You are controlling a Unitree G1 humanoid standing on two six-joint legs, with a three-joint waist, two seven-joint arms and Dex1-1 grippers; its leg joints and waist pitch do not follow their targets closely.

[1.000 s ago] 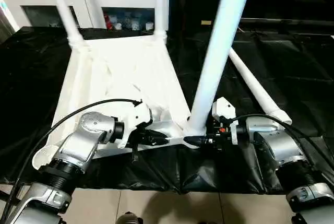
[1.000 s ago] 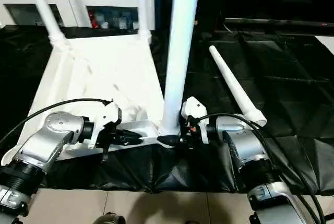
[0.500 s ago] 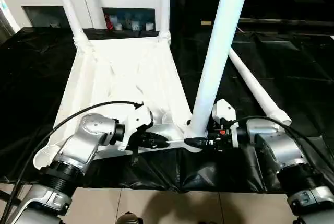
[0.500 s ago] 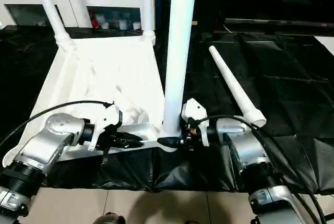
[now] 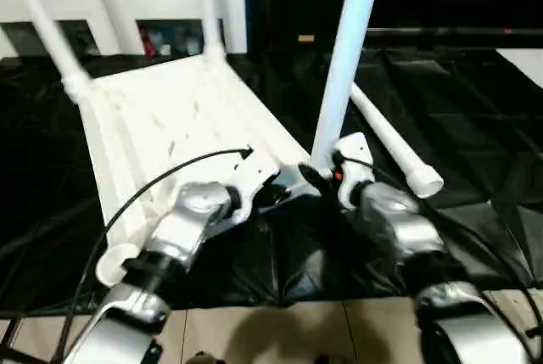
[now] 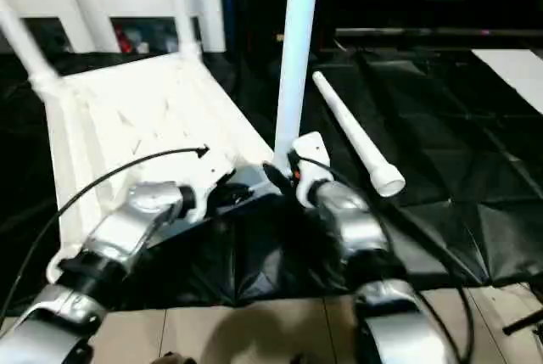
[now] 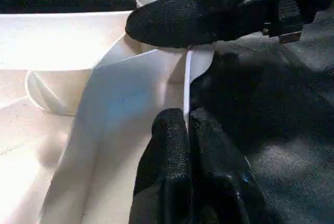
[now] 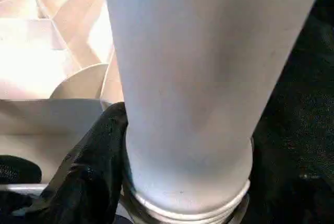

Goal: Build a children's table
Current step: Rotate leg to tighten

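No legible text or labels anywhere.

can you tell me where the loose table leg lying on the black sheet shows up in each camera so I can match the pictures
Left eye view: loose leg lies right of centre, slanting down to its wide end.
Right eye view: same leg, right of centre, beside the right forearm.
Left wrist view: not in it.
Right wrist view: not in it.
Shared landmark: the upright leg in the near corner socket, just left of the loose one; right wrist view has it too.
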